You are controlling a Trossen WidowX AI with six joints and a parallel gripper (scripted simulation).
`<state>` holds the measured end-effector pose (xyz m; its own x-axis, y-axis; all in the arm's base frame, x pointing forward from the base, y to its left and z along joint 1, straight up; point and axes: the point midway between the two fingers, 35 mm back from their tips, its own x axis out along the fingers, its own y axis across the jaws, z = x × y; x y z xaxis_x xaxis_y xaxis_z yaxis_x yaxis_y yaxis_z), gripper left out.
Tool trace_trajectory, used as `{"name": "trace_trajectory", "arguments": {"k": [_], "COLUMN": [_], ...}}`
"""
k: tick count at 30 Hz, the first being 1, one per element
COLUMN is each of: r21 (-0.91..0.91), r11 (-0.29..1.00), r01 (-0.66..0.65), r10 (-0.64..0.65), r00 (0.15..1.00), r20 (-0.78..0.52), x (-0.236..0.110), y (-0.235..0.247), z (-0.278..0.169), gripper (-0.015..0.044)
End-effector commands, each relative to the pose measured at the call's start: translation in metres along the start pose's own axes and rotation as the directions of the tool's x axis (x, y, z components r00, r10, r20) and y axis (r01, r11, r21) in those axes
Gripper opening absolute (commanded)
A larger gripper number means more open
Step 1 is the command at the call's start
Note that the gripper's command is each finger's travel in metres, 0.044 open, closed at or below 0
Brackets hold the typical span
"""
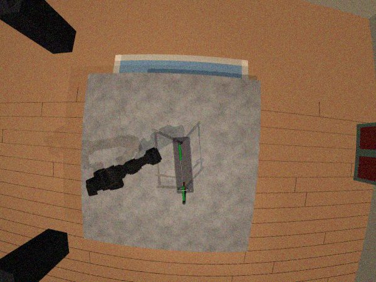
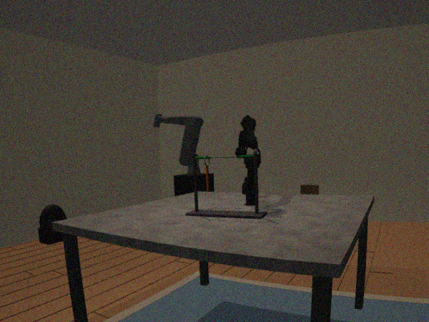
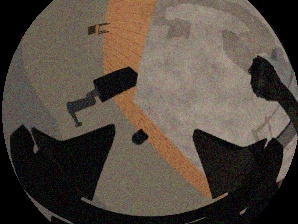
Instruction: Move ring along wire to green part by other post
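Note:
A wire rig stands on a dark base plate (image 1: pixel 188 166) (image 2: pixel 229 214) near the middle of the table (image 1: pixel 125 103) (image 2: pixel 304 232). Two posts carry a thin grey wire (image 2: pixel 229 157) with green ends (image 2: pixel 201 157) (image 2: pixel 247 156) (image 1: pixel 180 151) (image 1: pixel 183 195). The ring (image 1: pixel 183 185) (image 2: pixel 206 162) hangs on the green part at the left post in the side view. Its orange handle (image 2: pixel 206 179) hangs straight down. My gripper (image 1: pixel 155 155) (image 2: pixel 247 125) (image 3: pixel 156 132) is open and empty. It is raised high over the left side of the table in the top view, well away from the rig and the handle.
A grey arm-like stand (image 2: pixel 187 143) with a black box (image 2: pixel 193 183) rises behind the table. A small brown box (image 2: pixel 309 189) sits far back. Dark blocks (image 1: pixel 41 28) (image 1: pixel 34 254) lie on the floor at the left. A blue rug (image 1: pixel 182 67) lies under one table edge.

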<state>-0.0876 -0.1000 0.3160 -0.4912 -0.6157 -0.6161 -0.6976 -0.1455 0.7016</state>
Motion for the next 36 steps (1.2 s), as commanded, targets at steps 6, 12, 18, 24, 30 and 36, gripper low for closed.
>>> {"name": "trace_trajectory", "arguments": {"k": [6,12,18,24,30,36], "r21": [-0.258,-0.551,-0.727,-0.746,-0.575,-0.235], "r11": [0.966,0.828,0.619,0.385,0.145,-0.018], "r01": [0.0,-0.101,-0.298,-0.544,-0.805,-0.972], "r10": [-0.044,-0.131,-0.243,-0.37,-0.518,-0.649], "r00": [0.986,0.921,0.808,0.649,0.433,0.19], "r20": [-0.163,-0.366,-0.537,-0.664,-0.737,-0.736], "x": [0.031,0.067,0.092,0.103,0.096,0.076], "y": [0.003,-0.008,-0.037,-0.08,-0.142,-0.207], "z": [-0.022,-0.059,-0.099,-0.135,-0.157,-0.16], "gripper": [0.0242,0.016,0.016,0.016,0.016,0.016]}}
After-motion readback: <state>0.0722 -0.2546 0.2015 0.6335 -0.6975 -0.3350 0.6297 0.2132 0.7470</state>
